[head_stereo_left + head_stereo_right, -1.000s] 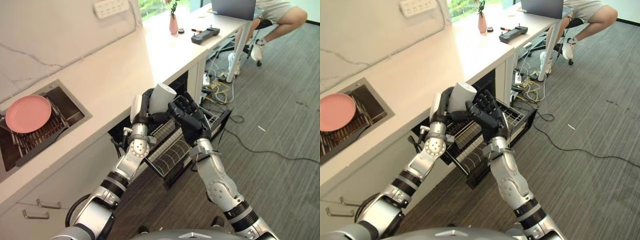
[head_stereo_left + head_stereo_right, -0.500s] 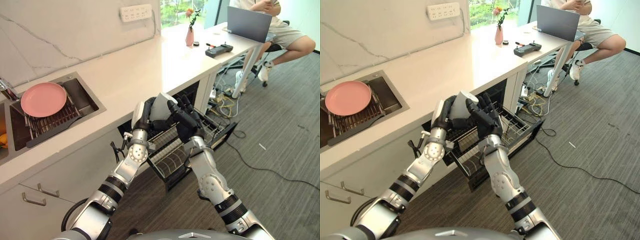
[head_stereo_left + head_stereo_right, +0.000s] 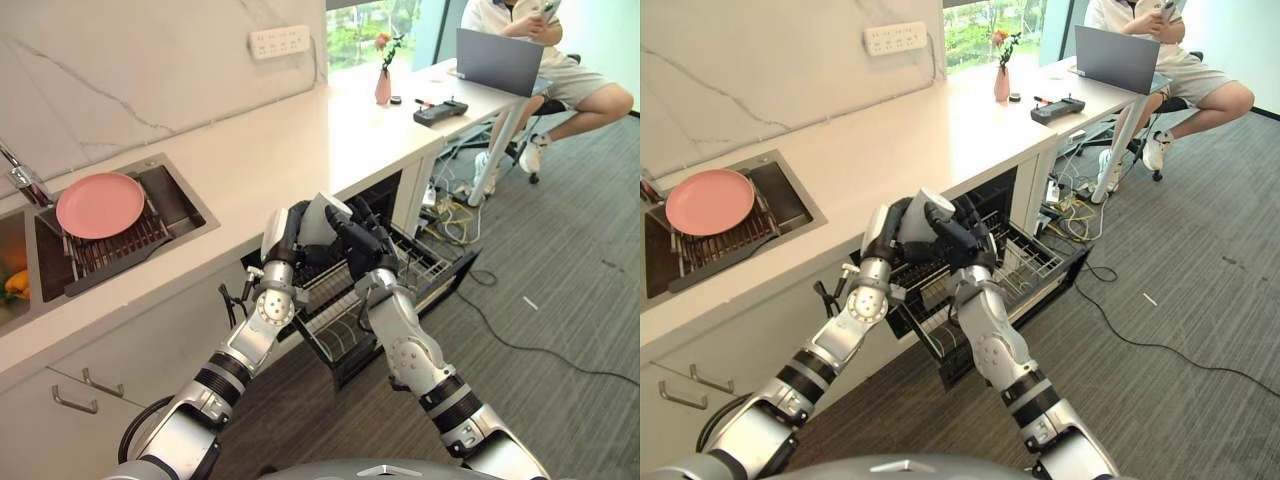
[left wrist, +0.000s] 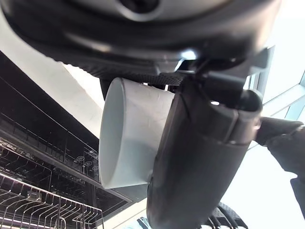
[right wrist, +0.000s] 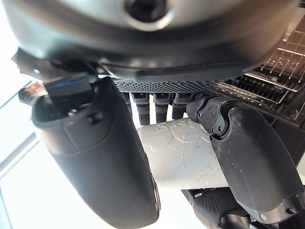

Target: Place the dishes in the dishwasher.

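Right wrist view: right robot hand (image 5: pixel 200 143) now open around cup (image 5: pixel 183 155).

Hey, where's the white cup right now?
In the eye views the white cup sits mid-frame, held in the left hand with the open right hand beside it, above the pulled-out dishwasher rack beside the counter.

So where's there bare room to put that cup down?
The counter is bare between the sink and the vase. It is crowded where the left hand holds the cup over the wire rack.
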`<state>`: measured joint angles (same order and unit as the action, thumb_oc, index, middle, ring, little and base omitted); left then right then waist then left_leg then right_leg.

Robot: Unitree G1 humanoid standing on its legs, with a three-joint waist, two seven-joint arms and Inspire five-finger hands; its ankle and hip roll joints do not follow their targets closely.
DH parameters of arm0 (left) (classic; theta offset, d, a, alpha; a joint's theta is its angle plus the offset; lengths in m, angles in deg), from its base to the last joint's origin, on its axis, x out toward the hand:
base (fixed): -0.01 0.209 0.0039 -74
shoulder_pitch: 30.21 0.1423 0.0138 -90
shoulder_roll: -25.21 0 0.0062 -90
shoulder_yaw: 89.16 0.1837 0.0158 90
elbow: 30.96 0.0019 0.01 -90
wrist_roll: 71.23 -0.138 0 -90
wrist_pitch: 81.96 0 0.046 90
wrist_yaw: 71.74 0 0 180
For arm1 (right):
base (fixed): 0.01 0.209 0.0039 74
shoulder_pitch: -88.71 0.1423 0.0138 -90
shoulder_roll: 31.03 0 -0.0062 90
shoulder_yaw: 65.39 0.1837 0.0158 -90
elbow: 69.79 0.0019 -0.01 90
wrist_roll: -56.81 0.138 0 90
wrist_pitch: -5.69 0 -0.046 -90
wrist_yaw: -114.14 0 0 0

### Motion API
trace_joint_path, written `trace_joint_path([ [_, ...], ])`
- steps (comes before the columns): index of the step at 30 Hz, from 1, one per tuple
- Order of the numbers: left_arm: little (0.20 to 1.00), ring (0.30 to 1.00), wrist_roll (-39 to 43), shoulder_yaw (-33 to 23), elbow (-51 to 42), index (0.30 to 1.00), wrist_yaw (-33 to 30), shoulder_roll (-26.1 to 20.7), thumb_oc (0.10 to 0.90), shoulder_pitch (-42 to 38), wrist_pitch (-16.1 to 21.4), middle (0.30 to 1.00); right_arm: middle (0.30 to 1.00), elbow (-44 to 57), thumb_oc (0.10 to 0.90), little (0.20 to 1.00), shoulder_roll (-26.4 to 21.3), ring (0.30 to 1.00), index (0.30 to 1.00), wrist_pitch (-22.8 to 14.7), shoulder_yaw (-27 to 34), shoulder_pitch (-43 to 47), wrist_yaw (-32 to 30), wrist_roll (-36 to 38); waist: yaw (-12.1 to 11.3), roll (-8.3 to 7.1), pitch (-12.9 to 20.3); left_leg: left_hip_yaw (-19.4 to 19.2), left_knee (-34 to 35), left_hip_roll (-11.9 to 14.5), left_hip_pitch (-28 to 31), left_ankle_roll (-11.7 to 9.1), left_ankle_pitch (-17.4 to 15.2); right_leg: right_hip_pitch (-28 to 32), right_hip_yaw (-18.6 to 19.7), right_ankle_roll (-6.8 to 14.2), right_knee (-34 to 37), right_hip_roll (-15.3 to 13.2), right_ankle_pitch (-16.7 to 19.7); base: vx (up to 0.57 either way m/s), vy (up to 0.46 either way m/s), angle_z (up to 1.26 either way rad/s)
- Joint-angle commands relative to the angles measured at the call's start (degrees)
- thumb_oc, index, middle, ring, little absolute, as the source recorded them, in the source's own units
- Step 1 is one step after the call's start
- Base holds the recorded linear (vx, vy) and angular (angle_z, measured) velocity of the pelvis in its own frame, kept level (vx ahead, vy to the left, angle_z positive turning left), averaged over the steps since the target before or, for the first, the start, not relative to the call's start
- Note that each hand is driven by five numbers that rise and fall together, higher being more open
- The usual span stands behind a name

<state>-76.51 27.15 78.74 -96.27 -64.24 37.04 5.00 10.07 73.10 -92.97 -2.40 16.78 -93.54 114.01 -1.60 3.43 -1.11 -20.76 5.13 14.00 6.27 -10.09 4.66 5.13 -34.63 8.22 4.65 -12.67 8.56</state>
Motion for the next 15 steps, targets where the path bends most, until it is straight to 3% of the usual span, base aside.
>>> trace_joint_path([
  [1, 0.3, 0.3, -6.2, 6.9, -2.8, 0.3, 0.2, 1.3, 0.4, -12.5, 6.7, 0.3, 0.9, -3.0, 0.8, 0.9, 10.1, 0.9, 0.9, 0.3, -2.9, 11.0, 2.0, -1.3, -1.0, -1.82, 1.5, -0.4, -1.8, -0.2, 0.1, 0.9, -3.9, -0.6, -0.9, 4.2, -1.4, -4.2, -3.4, 0.0, 0.0, 0.0],
  [7, 0.3, 0.3, -7.3, 8.6, -1.9, 0.3, 1.7, 2.1, 0.4, -13.5, 7.1, 0.3, 0.9, -4.6, 0.8, 0.9, 10.4, 0.9, 0.9, 1.5, -4.4, 11.4, 4.2, 0.5, -1.1, -1.96, 1.5, -0.6, -1.8, -0.1, 0.0, 0.9, -3.8, -0.5, -1.0, 4.2, -1.4, -4.2, -3.3, 0.0, 0.0, 0.0],
  [10, 0.3, 0.3, -6.9, 9.8, -1.0, 0.3, 5.9, 2.2, 0.4, -13.6, 8.3, 0.3, 0.9, -5.6, 0.8, 0.9, 8.3, 0.9, 0.9, 6.0, -9.0, 11.2, 11.9, 3.5, -1.4, -2.57, 1.5, -0.6, -1.5, 0.1, 0.1, 0.5, -3.5, -0.4, -1.1, 4.1, -1.3, -4.0, -3.4, 0.0, -0.023, 0.0],
  [15, 0.3, 0.3, -6.1, 10.5, -0.4, 0.3, 7.6, 1.9, 0.4, -13.5, 8.1, 0.3, 0.9, -5.4, 0.8, 0.9, 7.0, 0.9, 0.9, 7.0, -10.4, 12.4, 14.2, 4.1, -1.6, -2.68, 1.6, -0.9, -1.5, 0.1, 0.2, 0.4, -3.5, -0.3, -1.3, 4.1, -1.0, -3.8, -3.3, 0.0, 0.0, 0.0],
])
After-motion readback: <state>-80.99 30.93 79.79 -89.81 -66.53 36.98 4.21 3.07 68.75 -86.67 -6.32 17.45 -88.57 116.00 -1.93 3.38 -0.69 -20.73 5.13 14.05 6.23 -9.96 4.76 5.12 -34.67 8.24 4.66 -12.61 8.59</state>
